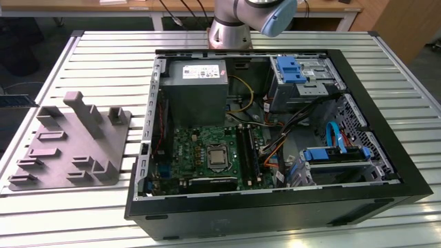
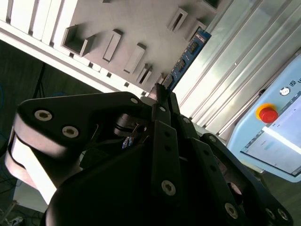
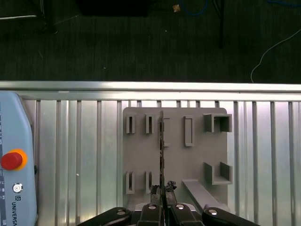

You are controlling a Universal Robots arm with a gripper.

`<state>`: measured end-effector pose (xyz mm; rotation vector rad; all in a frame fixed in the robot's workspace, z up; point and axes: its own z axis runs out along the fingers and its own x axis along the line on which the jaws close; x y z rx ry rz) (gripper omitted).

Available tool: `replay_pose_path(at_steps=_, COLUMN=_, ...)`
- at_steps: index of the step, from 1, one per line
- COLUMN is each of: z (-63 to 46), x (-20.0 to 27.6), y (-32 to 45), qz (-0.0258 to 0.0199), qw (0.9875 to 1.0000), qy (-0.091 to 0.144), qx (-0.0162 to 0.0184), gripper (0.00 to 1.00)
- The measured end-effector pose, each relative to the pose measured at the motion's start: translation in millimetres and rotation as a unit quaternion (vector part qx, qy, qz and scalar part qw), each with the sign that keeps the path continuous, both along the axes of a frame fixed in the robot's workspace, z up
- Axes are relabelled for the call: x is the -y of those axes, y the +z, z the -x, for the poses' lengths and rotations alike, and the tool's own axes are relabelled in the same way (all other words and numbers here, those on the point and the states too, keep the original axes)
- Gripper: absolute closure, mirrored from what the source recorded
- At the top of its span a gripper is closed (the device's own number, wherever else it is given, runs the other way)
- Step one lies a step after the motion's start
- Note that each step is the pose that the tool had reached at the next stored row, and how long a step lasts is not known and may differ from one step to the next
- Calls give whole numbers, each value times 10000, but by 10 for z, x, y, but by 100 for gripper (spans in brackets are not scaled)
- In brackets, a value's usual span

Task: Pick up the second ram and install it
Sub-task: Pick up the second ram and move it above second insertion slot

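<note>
**Second ram (image 2: 187, 55) clamped in the gripper over the grey plate**

A slatted metal table (image 1: 103, 51) carries everything. In the exterior view an open black computer case (image 1: 276, 212) takes up its middle, with the green motherboard (image 1: 206, 155) and grey power supply box (image 1: 193, 82) exposed from above. The robot arm's base (image 1: 231, 31) stands behind the case. A grey plate (image 1: 76, 150) with upright posts lies on the exterior view's left, apart from the case, with a strip of bare slats between them.

In the first wrist view the plate (image 3: 197, 150) sits close to the table edge, with dark floor beyond it. Bare slats lie on both sides of the plate, and a control pendant (image 3: 14, 155) with a red button rests well off to one side.

In both wrist views the gripper (image 2: 160, 92) (image 3: 162, 188) is closed tight on the second ram near its middle. The stick lies level across the fingertips. In the first wrist view it appears edge-on (image 3: 161, 150) as a thin dark line over the plate, between two columns of brackets. It is well clear of the plate.
</note>
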<state>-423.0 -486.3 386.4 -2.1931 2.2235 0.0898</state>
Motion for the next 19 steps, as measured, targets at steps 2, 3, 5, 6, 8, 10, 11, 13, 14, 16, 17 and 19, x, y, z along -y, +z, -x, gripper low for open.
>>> replay_pose_path(at_steps=2, z=0, x=0, y=17, qz=0, qw=10000, qy=0, qx=0, gripper=86)
replay_pose_path(at_steps=3, z=0, x=0, y=25, qz=0, qw=10000, qy=0, qx=0, gripper=86)
replay_pose_path(at_steps=5, z=0, x=0, y=44, qz=0, qw=10000, qy=0, qx=0, gripper=86)
replay_pose_path(at_steps=6, z=0, x=0, y=53, qz=0, qw=10000, qy=0, qx=0, gripper=86)
replay_pose_path(at_steps=8, z=0, x=0, y=73, qz=0, qw=10000, qy=0, qx=0, gripper=86)
replay_pose_path(at_steps=10, z=-1, x=0, y=93, qz=-1, qw=10000, qy=0, qx=1, gripper=86)
replay_pose_path(at_steps=11, z=-3, x=0, y=104, qz=-1, qw=10000, qy=0, qx=0, gripper=86)
replay_pose_path(at_steps=13, z=-3, x=0, y=122, qz=-2, qw=10000, qy=0, qx=1, gripper=86)
replay_pose_path(at_steps=14, z=-4, x=0, y=135, qz=-1, qw=10000, qy=0, qx=0, gripper=86)
replay_pose_path(at_steps=16, z=-4, x=0, y=151, qz=-2, qw=10000, qy=0, qx=0, gripper=86)
replay_pose_path(at_steps=17, z=-4, x=0, y=153, qz=-2, qw=10000, qy=0, qx=0, gripper=86)
replay_pose_path(at_steps=19, z=-4, x=0, y=152, qz=-4, qw=10000, qy=0, qx=1, gripper=86)
